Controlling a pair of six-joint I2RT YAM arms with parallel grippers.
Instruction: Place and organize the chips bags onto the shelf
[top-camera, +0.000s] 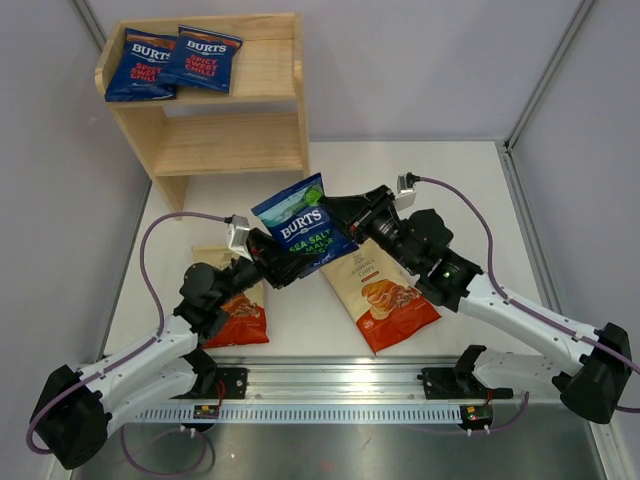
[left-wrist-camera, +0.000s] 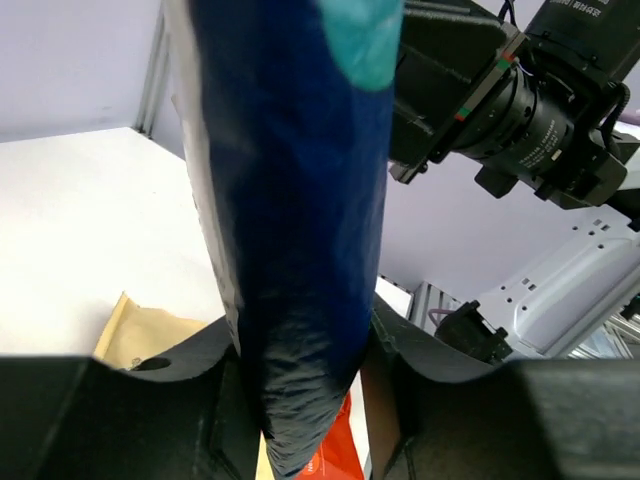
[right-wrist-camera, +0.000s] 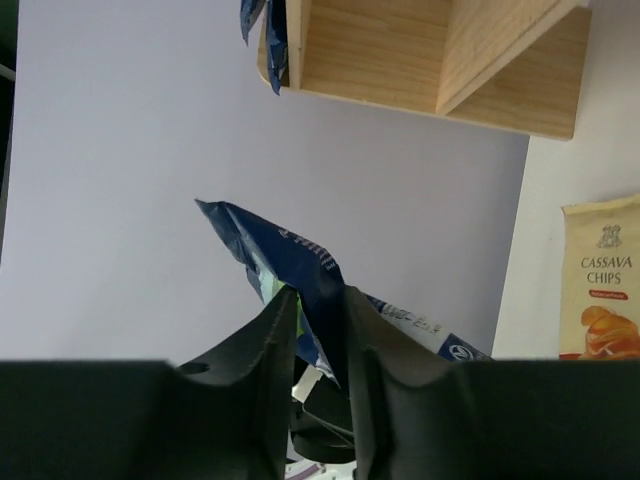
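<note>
Wood shelf, well beyond the left gripper, is already loaded with two blue bags. The green-topped bag is pinched between that gripper's jaws; the right gripper is set around its upper edge, though its grip cannot be told. Two cream bags below are left to be placed.
</note>
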